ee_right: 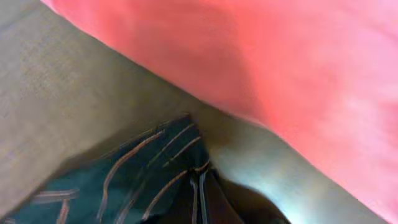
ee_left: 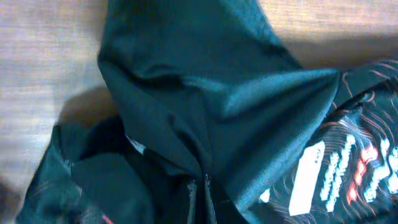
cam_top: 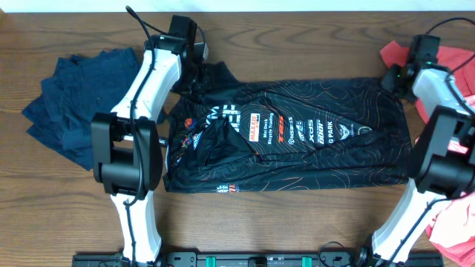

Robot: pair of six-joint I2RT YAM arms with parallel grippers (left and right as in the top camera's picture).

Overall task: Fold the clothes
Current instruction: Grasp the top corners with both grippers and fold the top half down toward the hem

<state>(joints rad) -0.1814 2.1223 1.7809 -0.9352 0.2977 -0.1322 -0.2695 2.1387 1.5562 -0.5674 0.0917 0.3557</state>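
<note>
The black jersey (cam_top: 297, 133) with orange contour lines and white and red logos lies across the middle of the table, folded lengthwise, with a crumpled sleeve near its left end. My left gripper (cam_top: 194, 80) is shut on the jersey's upper left corner; the left wrist view shows its fingertips (ee_left: 199, 202) pinching black fabric (ee_left: 211, 93). My right gripper (cam_top: 395, 78) is shut on the jersey's upper right corner; the right wrist view shows its fingertips (ee_right: 199, 193) closed on the striped edge (ee_right: 137, 168).
A pile of navy-blue garments (cam_top: 78, 100) lies at the left. Coral-pink shirts lie at the far right, one at the top (cam_top: 456, 63), filling the upper right of the right wrist view (ee_right: 280, 62), and one at the bottom right (cam_top: 456, 222). The wooden table (cam_top: 297, 222) shows in front.
</note>
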